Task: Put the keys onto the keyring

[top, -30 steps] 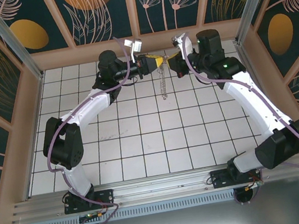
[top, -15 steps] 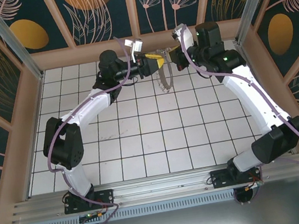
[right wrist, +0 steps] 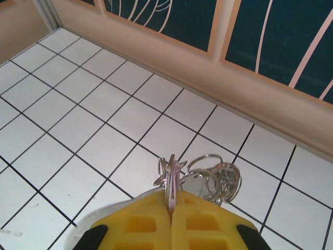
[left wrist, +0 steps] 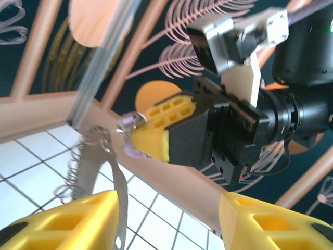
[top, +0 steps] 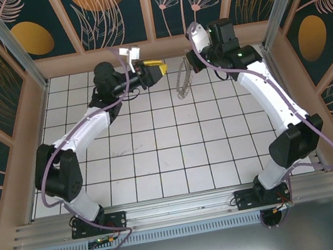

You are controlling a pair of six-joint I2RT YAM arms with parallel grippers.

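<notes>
Keyring (right wrist: 174,176) pinched in right end effector (right wrist: 171,212).

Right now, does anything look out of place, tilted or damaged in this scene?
Nothing looks damaged or spilled. One thing is unusual: the keyring hangs in the air above the white tiles, pinched between the shut fingers of the right gripper, not lying flat. The left gripper is open, apart from it.
</notes>
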